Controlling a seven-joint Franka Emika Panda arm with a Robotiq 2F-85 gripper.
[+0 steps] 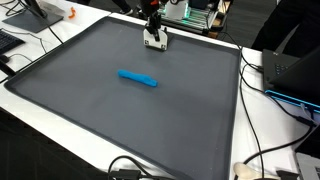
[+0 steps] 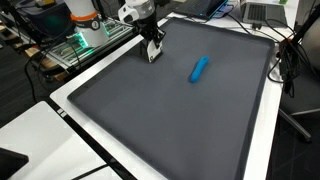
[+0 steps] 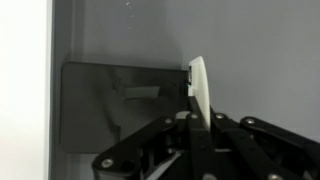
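One thing held, or none? (Desk)

One, by the look of it. The gripper is drawn in narrow on a thin white piece, which stands upright between its fingers in the wrist view. In both exterior views the gripper hangs low over a gray mat, close to the mat's rim. (Photographer)

What lies around it? (Desk)

A blue cylinder lies flat, well apart from the gripper, out toward the middle of the mat. In the wrist view, a pale strip of the table shows off to the gripper's side, past the mat's edge. A darker rectangular patch sits on the mat right by the fingertips. Whether it is a shadow or a flat thing, I cannot tell. (Photographer)

Does the piece touch the mat? (Desk)

These angles do not settle it. It is very near the mat, at least. (Photographer)

How is a hold like this best handled? (Desk)

My judgement only: the piece is thin and most of it sticks out past the fingertips, so an even, firm squeeze matters more than force. Any slack could let it pivot. Carrying it upright, with its free end just off the mat, should avoid dragging. With the rim so near the gripper, a level wrist and slow travel look the safest way not to catch that edge. (Photographer)
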